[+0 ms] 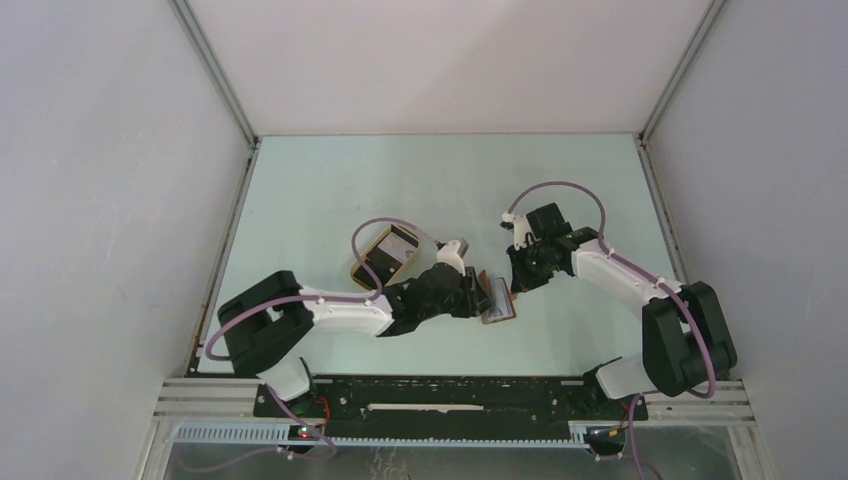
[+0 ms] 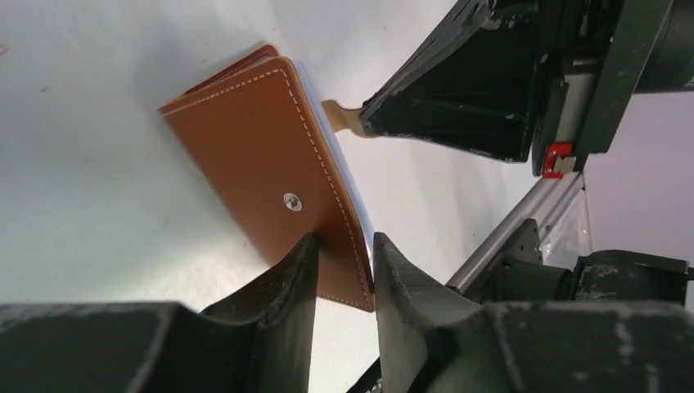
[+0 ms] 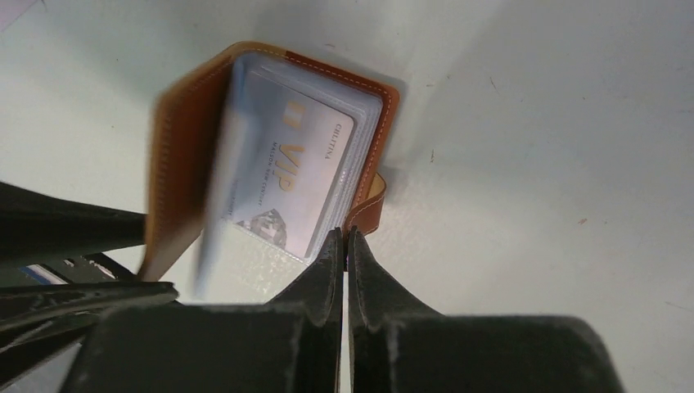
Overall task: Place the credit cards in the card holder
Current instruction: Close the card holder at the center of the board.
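The reddish-brown card holder is held half open between both grippers, just above the table. My left gripper is partly open around the lower edge of its outer cover, one finger on each side. My right gripper is shut on the small clasp tab, fingertips pressed together. Inside the holder, a whitish VIP credit card sits in a clear sleeve. More credit cards lie in the tan tray.
The rectangular tan tray stands left of the holder, partly under the left arm's cable. The right gripper's body fills the upper right of the left wrist view. White walls enclose the table on three sides.
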Controlling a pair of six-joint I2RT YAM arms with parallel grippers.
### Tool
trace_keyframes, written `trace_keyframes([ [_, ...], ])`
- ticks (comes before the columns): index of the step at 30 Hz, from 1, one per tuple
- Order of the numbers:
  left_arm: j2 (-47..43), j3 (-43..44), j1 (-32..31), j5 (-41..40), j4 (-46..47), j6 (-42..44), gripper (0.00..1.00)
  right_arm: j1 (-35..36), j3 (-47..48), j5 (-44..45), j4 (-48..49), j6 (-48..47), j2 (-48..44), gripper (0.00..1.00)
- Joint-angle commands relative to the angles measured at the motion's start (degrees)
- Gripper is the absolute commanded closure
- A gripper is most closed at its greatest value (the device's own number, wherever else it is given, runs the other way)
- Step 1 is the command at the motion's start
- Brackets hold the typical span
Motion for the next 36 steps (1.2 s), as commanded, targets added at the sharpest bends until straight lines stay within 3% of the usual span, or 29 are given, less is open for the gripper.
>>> trace_keyframes([
  [1,4.8,3.3,2.5,10.6,8.9,1.7,0.63,-1.5,2.1,-2.6,-0.7,-1.1,0.4,0.99],
  [5,9.2,4.3,4.4,15.1,12.6,0.3,0.53,-3.3,2.5,-4.5,-1.4,-1.5,1.0,0.99],
  [9,12.4,2.6,6.5,18.3,19.0,-2.3,0.52,-4.4,2.7,-5.6,-1.9,-1.7,1.5,0.99],
  [20,12.4,0.9,6.9,19.6,23.1,-2.1,0.37,-4.8,3.2,-6.6,-2.3,-1.7,2.2,0.99],
  [22,12.7,0.6,7.1,18.4,22.8,-1.9,0.40,-5.0,3.3,-6.7,-2.3,-1.7,2.1,0.99],
  [26,13.3,1.8,7.4,15.0,16.8,0.2,0.64,-5.6,3.3,-7.1,-2.4,-1.8,2.1,0.99],
  [28,13.9,3.0,7.4,14.3,14.0,1.7,0.70,-5.6,3.5,-7.3,-2.4,-1.8,2.2,0.99],
  [36,15.5,7.2,6.9,11.1,4.4,4.8,0.74,-5.7,4.5,-9.0,-2.8,-1.8,2.8,0.99],
])
